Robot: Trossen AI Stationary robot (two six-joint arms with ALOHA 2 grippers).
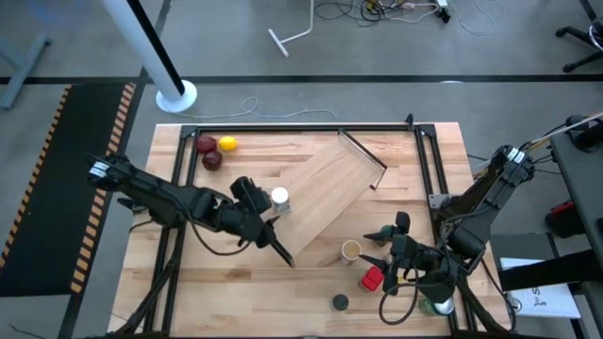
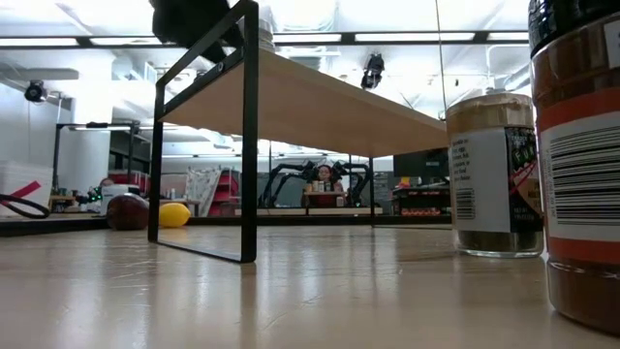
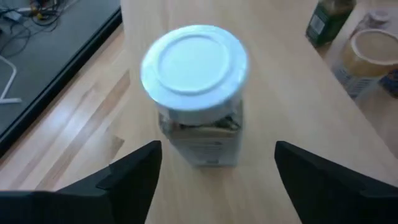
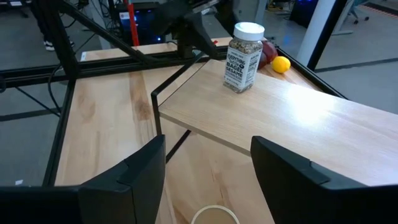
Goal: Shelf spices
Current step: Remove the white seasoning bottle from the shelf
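Note:
The shelf (image 1: 330, 193), a light-wood plank on black bar legs, stands slanted across the table's middle. The white-capped jar (image 1: 280, 198) stands upright on its left end. My left gripper (image 1: 267, 218) is open just beside the jar; in the left wrist view its fingers stand wide on either side of the jar (image 3: 196, 93) without touching it. My right gripper (image 1: 375, 249) is open beside the tan cylinder (image 1: 350, 250), whose rim (image 4: 214, 214) shows between its fingers. The red box (image 1: 372, 279) and the black-capped jar (image 1: 339, 302) stand on the table near its front edge.
Red and yellow fruit (image 1: 215, 151) lie at the table's far left. A black frame (image 1: 283, 130) runs round the tabletop. In the low view, two jars (image 2: 494, 174) stand close to the camera at the right, and the shelf's leg (image 2: 247, 136) is in front.

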